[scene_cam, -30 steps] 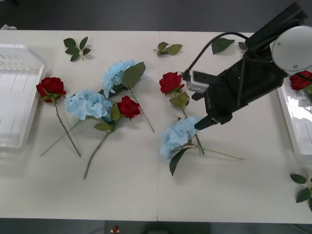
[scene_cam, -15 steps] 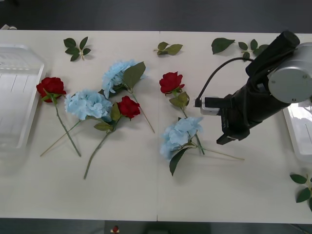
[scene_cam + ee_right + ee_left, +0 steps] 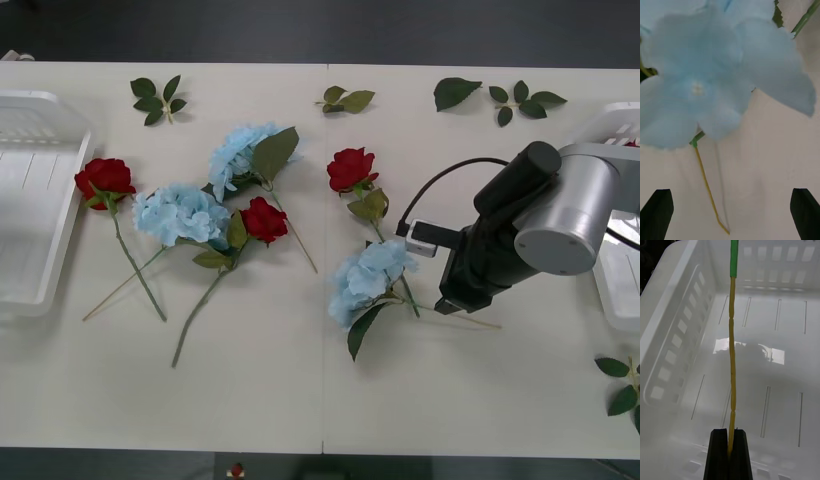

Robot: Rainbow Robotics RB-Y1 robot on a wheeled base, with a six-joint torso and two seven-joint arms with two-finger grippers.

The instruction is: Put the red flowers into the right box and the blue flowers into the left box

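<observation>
Beside the blue flower (image 3: 368, 282) near the middle of the desk (image 3: 300, 380), the right gripper (image 3: 730, 213) hangs low with its black fingers (image 3: 657, 213) spread apart, and the pale bloom and its thin stem lie just before them. Over the left box (image 3: 763, 352) the left gripper (image 3: 730, 453) has its fingers clenched on a yellow-green stem (image 3: 732, 352). Other red flowers (image 3: 350, 168) and blue flowers lie across the desk between the boxes.

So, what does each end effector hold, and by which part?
Left end effector: a thin yellow-and-green flower stem, pinched at its yellow end. Right end effector: nothing.
</observation>
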